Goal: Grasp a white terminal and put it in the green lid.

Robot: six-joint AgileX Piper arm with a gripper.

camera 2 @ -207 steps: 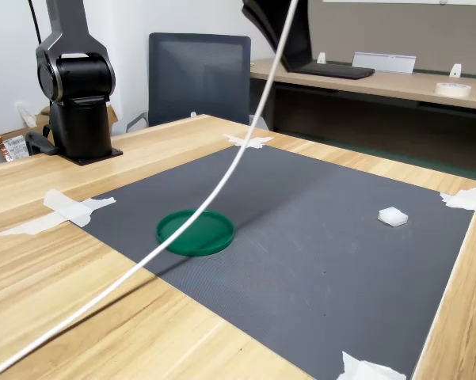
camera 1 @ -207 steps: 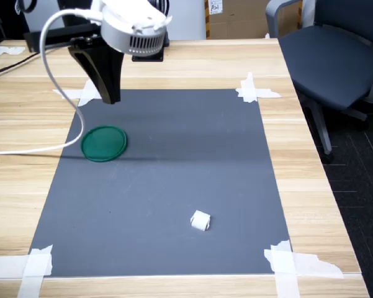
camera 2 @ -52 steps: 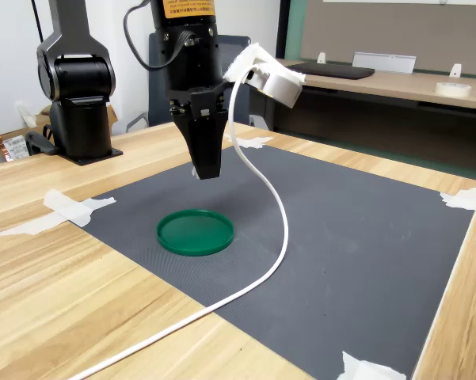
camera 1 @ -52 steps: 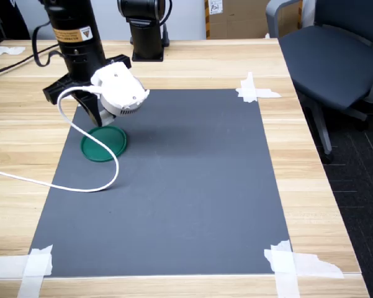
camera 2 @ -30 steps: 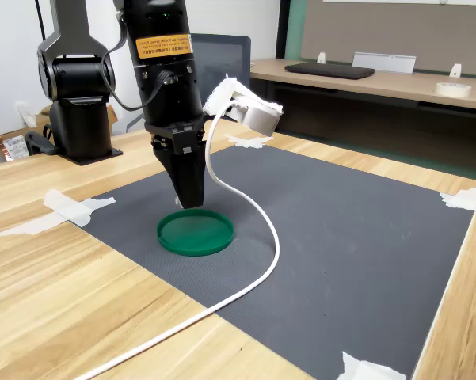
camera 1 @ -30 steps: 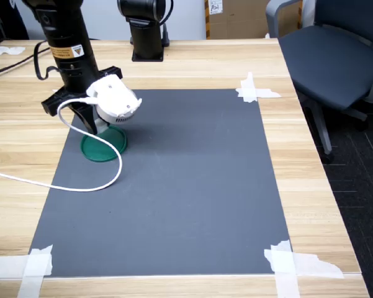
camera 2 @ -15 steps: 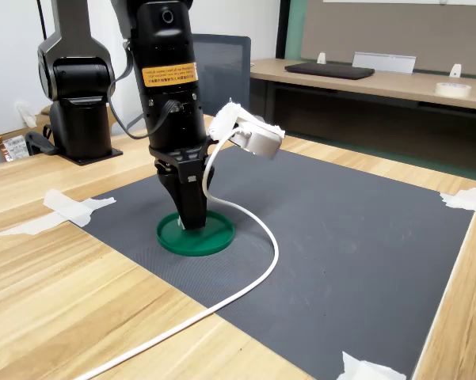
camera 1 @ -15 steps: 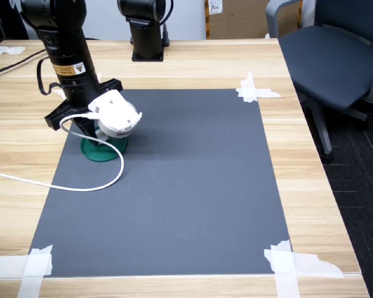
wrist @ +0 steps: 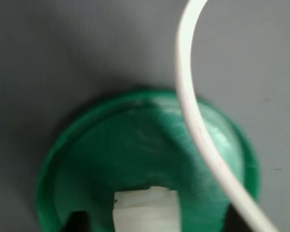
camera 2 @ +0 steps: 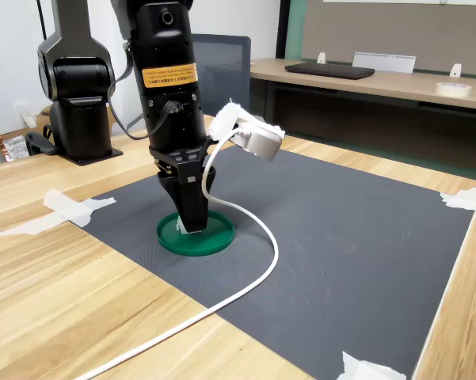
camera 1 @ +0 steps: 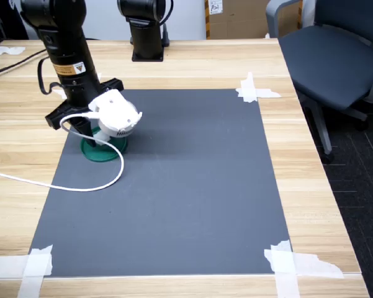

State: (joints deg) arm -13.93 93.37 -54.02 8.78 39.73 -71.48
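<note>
My tool [camera 2: 192,227]: down inside the flat round dark-green plastic lid [camera 2: 215,240], opening around the tiny white blocky plastic terminal [wrist: 145,209]
Terminal: between my fingers, resting on the lid floor
Lid: on the dark grey mat [camera 1: 192,186], near the first exterior view's left edge
Mat: taped to my wooden desk [camera 1: 310,174]

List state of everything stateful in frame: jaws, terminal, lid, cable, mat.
gripper: lowered into the green lid, jaws opening around the white terminal.
white terminal: loose between the jaws, resting on the lid's floor.
green lid: flat on the mat, open side up.
white cable: slack, looping from the wrist camera across the mat.
grey mat: flat, taped at its corners.
</note>
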